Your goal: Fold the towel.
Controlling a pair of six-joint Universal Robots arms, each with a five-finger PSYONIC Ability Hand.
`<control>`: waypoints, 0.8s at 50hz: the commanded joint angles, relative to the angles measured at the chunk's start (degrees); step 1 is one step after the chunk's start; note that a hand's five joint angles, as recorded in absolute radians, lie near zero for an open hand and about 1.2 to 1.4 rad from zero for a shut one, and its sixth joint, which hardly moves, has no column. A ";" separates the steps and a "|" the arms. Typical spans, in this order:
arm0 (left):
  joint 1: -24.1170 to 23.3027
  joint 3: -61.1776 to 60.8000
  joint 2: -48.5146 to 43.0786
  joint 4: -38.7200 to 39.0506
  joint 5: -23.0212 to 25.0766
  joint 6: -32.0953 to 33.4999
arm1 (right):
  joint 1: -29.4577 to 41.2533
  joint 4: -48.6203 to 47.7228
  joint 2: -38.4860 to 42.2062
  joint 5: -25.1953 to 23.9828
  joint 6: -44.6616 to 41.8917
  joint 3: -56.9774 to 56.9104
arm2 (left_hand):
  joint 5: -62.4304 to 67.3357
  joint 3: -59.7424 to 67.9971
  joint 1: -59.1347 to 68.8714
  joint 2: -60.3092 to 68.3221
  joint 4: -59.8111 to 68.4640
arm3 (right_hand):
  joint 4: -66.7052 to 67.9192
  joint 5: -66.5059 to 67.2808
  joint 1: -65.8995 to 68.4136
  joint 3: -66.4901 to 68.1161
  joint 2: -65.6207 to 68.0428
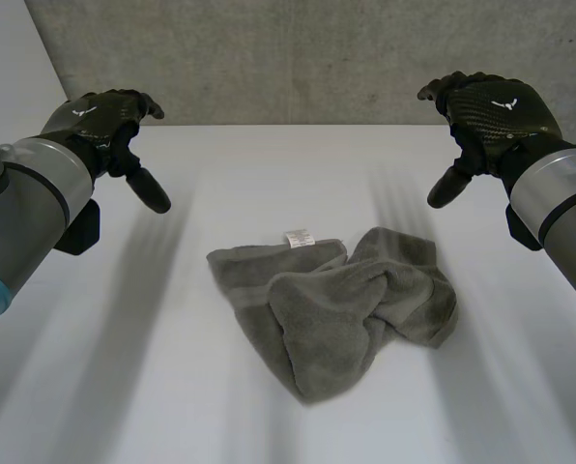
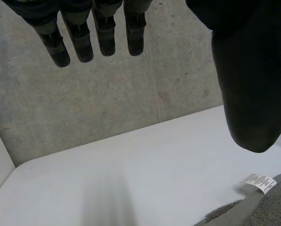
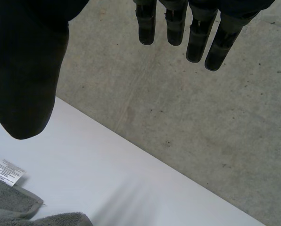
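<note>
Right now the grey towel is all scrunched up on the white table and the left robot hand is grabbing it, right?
Not quite. The left robot hand is not grabbing the towel. It hangs open above the table, well apart from the towel, as the head view shows. The rest is right: the grey towel lies scrunched up on the white table.

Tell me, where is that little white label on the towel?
In the head view, the white label sits centrally, on the far edge of the crumpled grey towel, towards the wall.
</note>
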 commanded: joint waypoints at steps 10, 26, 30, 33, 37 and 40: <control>-0.16 -0.69 -0.05 1.15 0.11 0.11 | -0.79 -0.09 -0.13 -0.25 -0.05 -0.06 | -2.11 -2.58 -6.23 -2.77 -3.19 | -3.05 -3.60 -3.81 -1.87 -4.47; -1.30 -3.33 -8.49 7.47 19.89 9.96 | -3.07 7.20 6.09 -12.20 -18.33 1.00 | -2.11 -2.58 -6.23 -2.77 -3.19 | -3.05 -3.60 -3.81 -1.87 -4.47; -2.18 -3.32 -11.99 7.21 21.73 15.47 | -2.81 7.12 9.89 -12.82 -18.33 1.17 | -1.61 -2.58 -5.72 -2.27 -3.19 | -3.05 -3.60 -3.81 -1.87 -4.47; -3.58 -3.41 -14.01 6.60 22.25 18.73 | -2.46 6.94 14.35 -13.26 -18.33 1.09 | -1.27 -2.58 -5.39 -1.93 -3.19 | -3.05 -3.60 -3.81 -1.87 -4.47; -4.47 -3.59 -15.87 5.36 23.93 21.21 | -1.67 6.77 19.53 -13.52 -17.98 0.82 | -0.59 -2.58 -4.71 -1.26 -3.19 | -3.05 -3.60 -3.81 -1.87 -4.47; -4.91 -4.29 -17.89 4.40 26.30 22.70 | -1.58 6.50 22.27 -13.52 -17.98 0.56 | -0.43 -2.58 -4.54 -1.09 -3.19 | -3.05 -3.54 -3.75 -1.87 -4.41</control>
